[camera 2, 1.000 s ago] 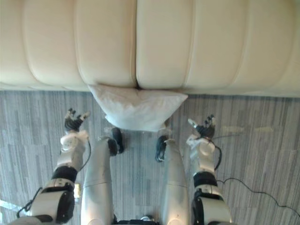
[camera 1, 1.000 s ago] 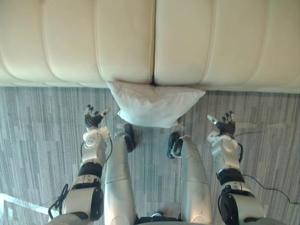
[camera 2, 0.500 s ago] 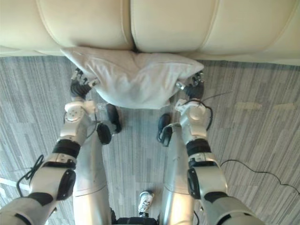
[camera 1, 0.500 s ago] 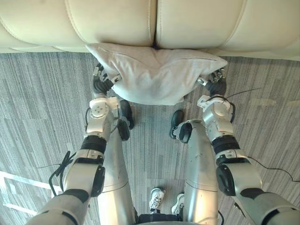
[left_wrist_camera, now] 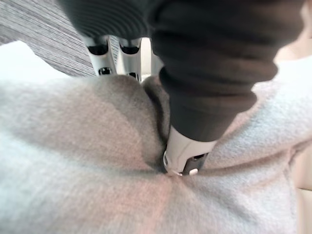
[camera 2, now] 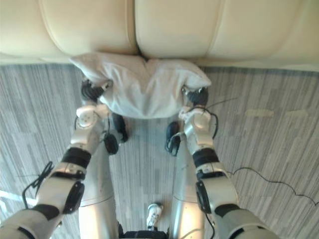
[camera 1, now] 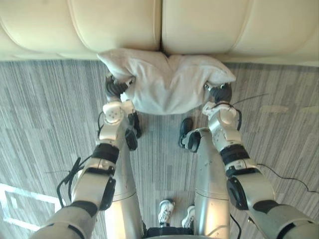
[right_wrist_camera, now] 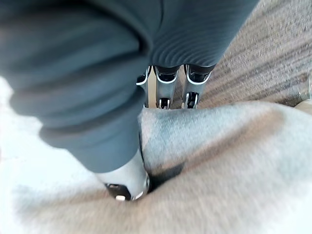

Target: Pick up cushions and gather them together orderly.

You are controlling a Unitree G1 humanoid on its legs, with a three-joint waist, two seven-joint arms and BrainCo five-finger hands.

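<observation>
A light grey cushion (camera 1: pixel 167 84) lies on the carpet against the foot of the sofa, bunched in the middle. My left hand (camera 1: pixel 115 88) grips its left end and my right hand (camera 1: pixel 219 92) grips its right end. In the left wrist view the thumb (left_wrist_camera: pixel 185 156) digs into the cushion (left_wrist_camera: pixel 73 161) while the fingers (left_wrist_camera: pixel 100 48) wrap behind its edge. The right wrist view matches: the thumb (right_wrist_camera: pixel 124 185) presses a fold into the cushion (right_wrist_camera: pixel 219 161) and the fingers (right_wrist_camera: pixel 165 83) curl round its far side.
A cream leather sofa (camera 1: pixel 159 25) runs across the far side, with a seam between two seat sections just above the cushion. Grey striped carpet (camera 1: pixel 45 119) spreads to both sides. A person's white shoes (camera 1: pixel 167 211) stand close behind me.
Both hands, open and apart from the cushion a second ago, reached its ends and closed on them. The cushion is squeezed narrower. The camera has tipped down and closer.
</observation>
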